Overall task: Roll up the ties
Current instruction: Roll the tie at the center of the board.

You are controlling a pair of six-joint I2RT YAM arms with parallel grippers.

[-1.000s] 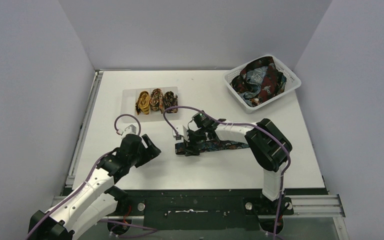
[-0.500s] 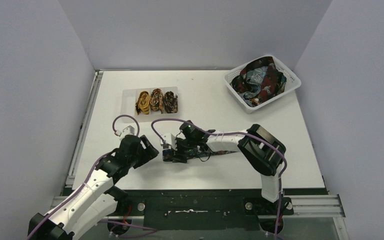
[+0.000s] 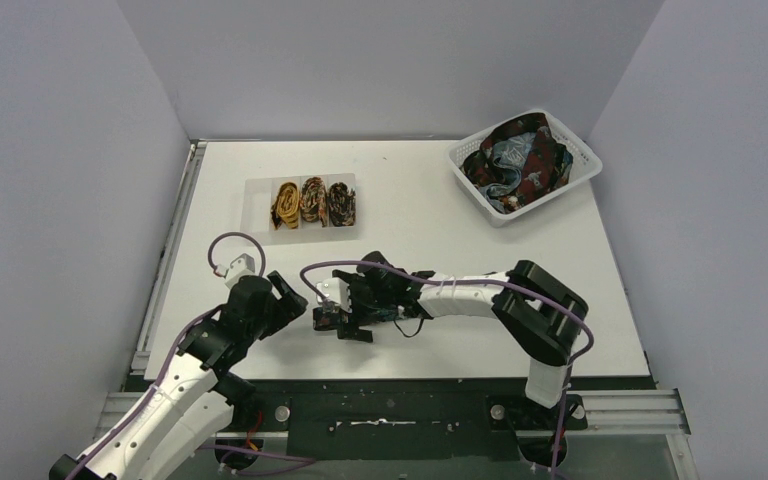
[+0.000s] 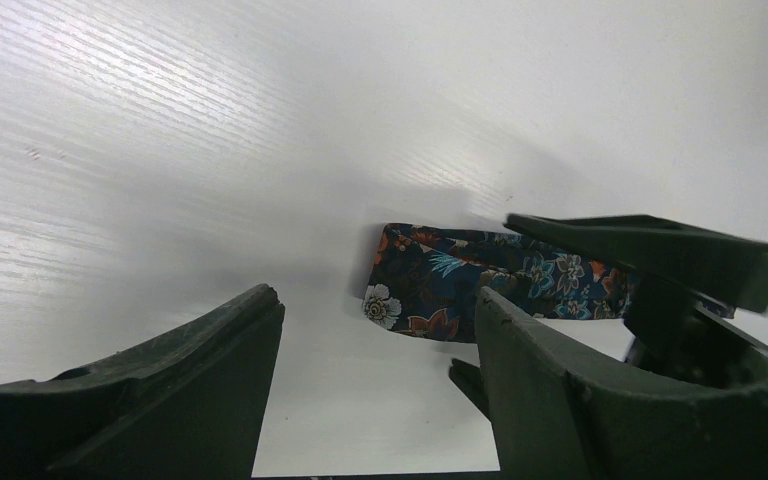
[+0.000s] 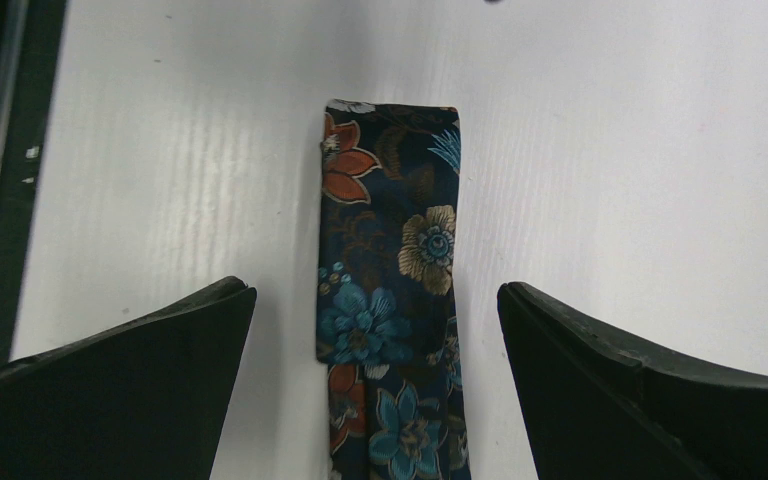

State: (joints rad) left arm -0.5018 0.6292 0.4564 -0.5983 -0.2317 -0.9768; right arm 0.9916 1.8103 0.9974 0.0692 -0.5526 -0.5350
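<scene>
A navy tie [image 5: 390,270] with teal, orange and cream flowers lies flat on the white table, its end folded back over itself. My right gripper [image 5: 375,310] hovers over that end, open wide, one finger on each side and neither touching the cloth. In the top view the right gripper [image 3: 350,318] hides most of the tie [image 3: 322,320]. My left gripper [image 3: 295,305] sits just left of it, open and empty. From the left wrist, the tie's end [image 4: 430,285] lies just beyond the left gripper [image 4: 380,340], with a right finger [image 4: 660,250] over it.
Three rolled ties, mustard [image 3: 284,203], brown [image 3: 311,200] and dark [image 3: 340,202], sit side by side in a clear tray [image 3: 260,190] at the back left. A white lattice basket [image 3: 580,160] at the back right holds several loose ties [image 3: 518,165].
My right gripper slid left and nearer with the tie's end, then opened and let it go. My left arm drew back a little to the left.
</scene>
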